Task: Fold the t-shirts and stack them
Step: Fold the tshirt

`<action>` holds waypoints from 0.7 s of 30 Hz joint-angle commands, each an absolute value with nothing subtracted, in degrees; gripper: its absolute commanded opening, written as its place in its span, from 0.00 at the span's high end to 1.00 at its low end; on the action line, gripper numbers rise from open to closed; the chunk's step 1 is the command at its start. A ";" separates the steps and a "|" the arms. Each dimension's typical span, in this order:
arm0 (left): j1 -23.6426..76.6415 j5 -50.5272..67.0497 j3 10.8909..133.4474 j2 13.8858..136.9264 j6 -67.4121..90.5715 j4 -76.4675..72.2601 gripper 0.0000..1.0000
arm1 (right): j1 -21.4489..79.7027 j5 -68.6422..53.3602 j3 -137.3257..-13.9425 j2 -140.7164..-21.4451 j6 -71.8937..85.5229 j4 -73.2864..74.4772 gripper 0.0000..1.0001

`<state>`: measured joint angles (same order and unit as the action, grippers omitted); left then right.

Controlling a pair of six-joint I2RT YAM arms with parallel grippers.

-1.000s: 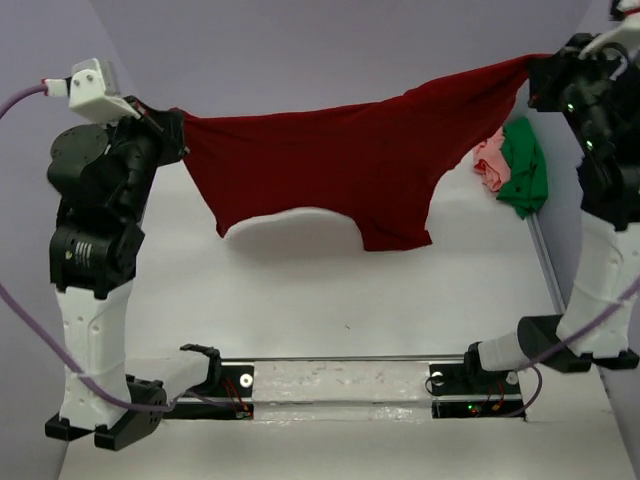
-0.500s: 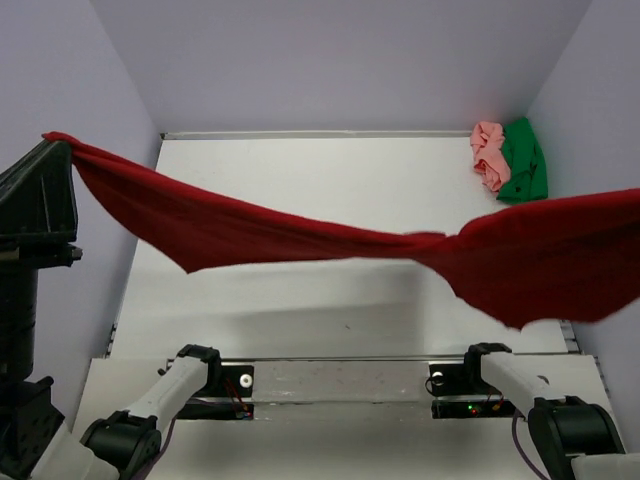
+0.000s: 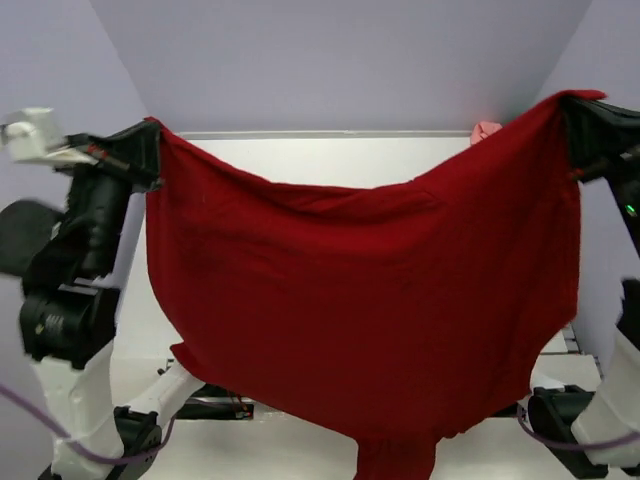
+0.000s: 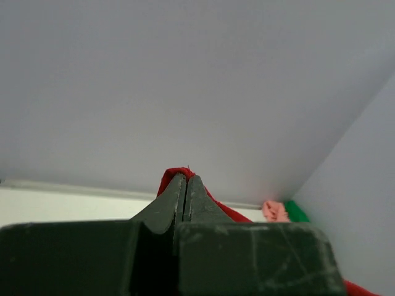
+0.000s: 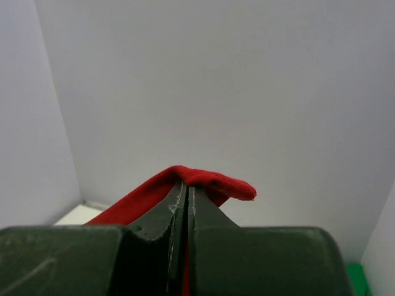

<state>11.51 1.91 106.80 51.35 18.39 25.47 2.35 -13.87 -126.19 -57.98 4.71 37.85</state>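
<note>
The dark red t-shirt [image 3: 370,300] hangs spread wide in the air between both arms, well above the table. My left gripper [image 3: 152,128] is shut on its upper left corner; the cloth pokes out past the closed tips in the left wrist view [image 4: 174,174]. My right gripper [image 3: 572,105] is shut on the upper right corner, cloth folded over the tips in the right wrist view [image 5: 210,180]. The pale pink t-shirt [image 3: 487,129] peeks over the red cloth at the far right; it also shows in the left wrist view [image 4: 274,211] beside the green t-shirt [image 4: 296,211]. The green one is hidden in the top view.
The white table [image 3: 320,160] shows mostly at the back, behind the hanging shirt. Pale walls [image 3: 330,60] close in the back and both sides. The arm bases stand at the near edge, partly hidden by the cloth.
Both grippers have swung the red shirt up and forward. It was stretched as a band; now it hangs open as a wide sheet nearer the camera, covering most of the table.
</note>
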 commanded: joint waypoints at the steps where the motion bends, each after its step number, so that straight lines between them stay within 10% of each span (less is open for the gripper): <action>1: 11.34 -7.62 92.86 59.39 20.38 23.83 1.00 | 2.46 -11.95 -116.20 -66.60 4.39 32.79 1.00; 9: 9.85 -12.30 82.70 77.15 23.55 16.78 1.00 | 2.46 -9.67 -117.06 -88.21 0.62 30.93 1.00; 21: 8.00 -10.46 99.74 106.68 24.35 20.65 1.00 | 1.41 -10.72 -134.11 -118.64 -3.34 31.99 1.00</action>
<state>8.38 -9.54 91.96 103.72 24.93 21.23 2.24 -10.15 -125.49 -117.86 -1.93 35.55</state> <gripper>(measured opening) 0.014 0.034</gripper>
